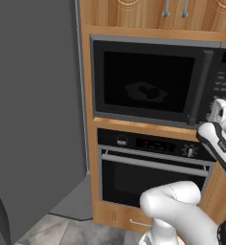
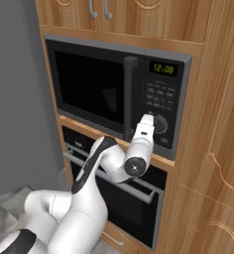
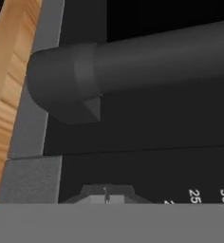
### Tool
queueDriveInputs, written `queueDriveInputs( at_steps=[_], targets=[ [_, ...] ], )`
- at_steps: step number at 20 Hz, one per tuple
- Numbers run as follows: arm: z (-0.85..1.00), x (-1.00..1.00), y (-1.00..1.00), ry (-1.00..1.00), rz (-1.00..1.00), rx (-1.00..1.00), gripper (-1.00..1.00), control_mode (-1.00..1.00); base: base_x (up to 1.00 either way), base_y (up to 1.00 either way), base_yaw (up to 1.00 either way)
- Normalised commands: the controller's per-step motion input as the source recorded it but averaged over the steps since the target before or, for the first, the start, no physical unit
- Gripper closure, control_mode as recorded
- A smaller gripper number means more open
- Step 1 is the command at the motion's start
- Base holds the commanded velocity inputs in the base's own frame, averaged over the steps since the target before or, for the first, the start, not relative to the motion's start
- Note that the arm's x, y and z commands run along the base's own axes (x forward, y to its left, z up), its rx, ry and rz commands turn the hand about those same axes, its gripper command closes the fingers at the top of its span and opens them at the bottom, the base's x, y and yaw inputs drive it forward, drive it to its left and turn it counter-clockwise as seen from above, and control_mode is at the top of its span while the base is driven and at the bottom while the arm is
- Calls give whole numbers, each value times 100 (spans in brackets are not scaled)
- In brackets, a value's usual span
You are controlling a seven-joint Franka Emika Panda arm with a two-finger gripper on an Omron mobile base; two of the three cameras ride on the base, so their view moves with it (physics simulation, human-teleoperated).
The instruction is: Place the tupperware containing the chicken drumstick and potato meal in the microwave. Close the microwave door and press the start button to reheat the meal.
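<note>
The tupperware [image 1: 146, 91] sits inside the microwave [image 1: 158, 81], seen in the centre of the left base view as a faint, shallow rectangular outline behind the black window, with the chicken drumstick and potato meal [image 1: 149, 91] reduced to two dark lumps in its middle. The microwave door [image 2: 94, 89] lies shut and flush with the dark grey casing, its matte panel framing glossy black glass; a vertical grey bar handle [image 2: 129, 96] with a rounded, cylindrical form runs down its right edge, and the hand view shows that bar's blunt end up close. Right of the handle, in the upper right of the right base view, the control panel [image 2: 161, 104] carries a green display [image 2: 163, 68], rows of small buttons and a round knob [image 2: 160, 124]. The claw [image 2: 147, 119] is pressed close to the lower panel just beside the knob; how far its fingers are apart cannot be told, and nothing shows in its hold. Warm, grained wooden cabinetry [image 2: 213, 124] surrounds the microwave, and below it sits a black-glass oven [image 1: 148, 167] with a horizontal metal handle.
</note>
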Motion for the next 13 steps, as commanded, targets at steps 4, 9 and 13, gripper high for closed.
queueDriveInputs(
  at_steps=[4, 9, 13],
  targets=[
    [-18, 36, -33, 0, -3, -3, 100, -100, 0, 0, 0],
    [0, -92, -15, -6, 0, -12, 100, -100, 0, 0, 0],
    [0, -98, 8, -7, 0, -19, 100, -100, 0, 0, 0]
  ],
)
